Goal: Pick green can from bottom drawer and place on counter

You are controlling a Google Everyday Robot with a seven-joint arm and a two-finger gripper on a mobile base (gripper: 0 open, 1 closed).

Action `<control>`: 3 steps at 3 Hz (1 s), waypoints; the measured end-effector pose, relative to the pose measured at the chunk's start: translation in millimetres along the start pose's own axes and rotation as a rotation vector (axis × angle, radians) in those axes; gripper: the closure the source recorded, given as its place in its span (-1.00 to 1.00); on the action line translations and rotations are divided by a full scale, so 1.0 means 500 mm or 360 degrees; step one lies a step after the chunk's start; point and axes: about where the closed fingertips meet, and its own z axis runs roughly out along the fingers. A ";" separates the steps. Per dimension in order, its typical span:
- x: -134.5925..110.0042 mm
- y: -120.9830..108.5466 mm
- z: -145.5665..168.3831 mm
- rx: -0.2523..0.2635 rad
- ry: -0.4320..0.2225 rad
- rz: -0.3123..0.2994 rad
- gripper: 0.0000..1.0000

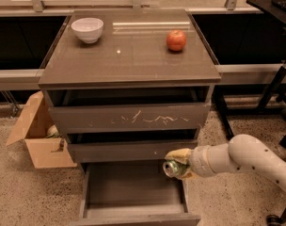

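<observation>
The green can (pixel 171 168) is held in my gripper (pixel 177 164), with its silver end facing left, just above the right rim of the open bottom drawer (pixel 133 187). The drawer is pulled out and its floor is bare. My white arm (pixel 246 160) reaches in from the right. The counter (pixel 129 51) is the glossy grey-brown top of the cabinet, well above the gripper.
A white bowl (pixel 87 29) sits at the counter's back left and a red apple (pixel 176 40) at its back right. The scratched drawer (pixel 129 117) and a middle drawer (pixel 119 150) are slightly open. An open cardboard box (pixel 37 135) stands on the floor to the left.
</observation>
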 end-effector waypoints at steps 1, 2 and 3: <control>-0.083 -0.101 -0.116 0.0100 -0.0031 -0.0313 1.00; -0.145 -0.198 -0.206 0.0132 -0.0031 -0.0607 1.00; -0.145 -0.197 -0.206 0.0132 -0.0031 -0.0606 1.00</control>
